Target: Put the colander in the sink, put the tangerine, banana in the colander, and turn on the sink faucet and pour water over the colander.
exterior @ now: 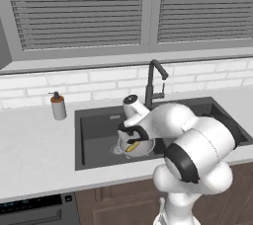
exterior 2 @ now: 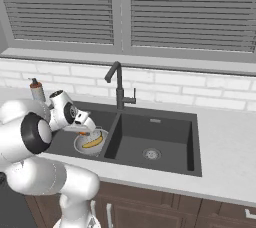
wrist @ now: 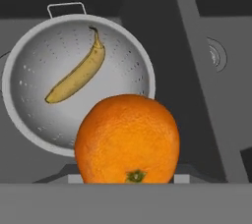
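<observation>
Colander (wrist: pixel 78 78) upright in left basin of sink (exterior: pixel 96 125), centre-left of left base view, upper left of hand view. Banana (wrist: pixel 78 72) lies inside colander bowl, on diagonal. End effector (exterior 2: pixel 83 133) hangs above colander, clamped on tangerine (wrist: pixel 128 139) (fruit looms large at bottom centre of hand view, overlapping colander's lower right rim in frame). Sink faucet (exterior: pixel 154 83) stands behind sink on basin divider, spout hooked forward. Soap pump bottle (exterior: pixel 58 105) on desk (exterior: pixel 34 145), left of sink. White tile backsplash (exterior 2: pixel 200 89) behind.
</observation>
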You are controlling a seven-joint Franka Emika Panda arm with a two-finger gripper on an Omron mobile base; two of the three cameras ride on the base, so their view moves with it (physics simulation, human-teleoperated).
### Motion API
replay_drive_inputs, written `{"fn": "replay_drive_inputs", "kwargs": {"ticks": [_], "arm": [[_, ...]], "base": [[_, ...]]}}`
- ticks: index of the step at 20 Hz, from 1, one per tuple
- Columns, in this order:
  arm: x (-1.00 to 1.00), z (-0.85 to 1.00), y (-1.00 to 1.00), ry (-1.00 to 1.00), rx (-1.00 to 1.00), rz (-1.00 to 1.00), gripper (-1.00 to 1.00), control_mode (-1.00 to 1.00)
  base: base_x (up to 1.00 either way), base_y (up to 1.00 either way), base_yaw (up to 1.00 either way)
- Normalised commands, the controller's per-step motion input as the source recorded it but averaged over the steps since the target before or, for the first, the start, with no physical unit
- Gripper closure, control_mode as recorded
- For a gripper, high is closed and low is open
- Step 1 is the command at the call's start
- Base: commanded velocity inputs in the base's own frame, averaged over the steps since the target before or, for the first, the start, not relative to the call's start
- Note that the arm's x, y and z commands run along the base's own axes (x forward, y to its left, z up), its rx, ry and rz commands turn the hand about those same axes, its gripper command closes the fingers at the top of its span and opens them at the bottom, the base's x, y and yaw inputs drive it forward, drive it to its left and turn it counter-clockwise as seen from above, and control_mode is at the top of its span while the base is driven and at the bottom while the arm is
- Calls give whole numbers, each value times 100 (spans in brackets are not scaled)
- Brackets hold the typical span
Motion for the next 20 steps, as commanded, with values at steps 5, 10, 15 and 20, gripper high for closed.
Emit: {"fn": "replay_drive_inputs", "kwargs": {"ticks": [5, 10, 15, 20], "arm": [[30, -46, -1, 2, 1, 0, 100, -100], [3, -56, 0, -1, 0, 0, 100, -100], [0, -39, -1, -4, 0, 0, 100, -100], [7, -14, -4, 0, 2, 0, 100, -100]], "base": [[0, 0, 0], [0, 0, 0], [0, 0, 0], [0, 0, 0]]}}
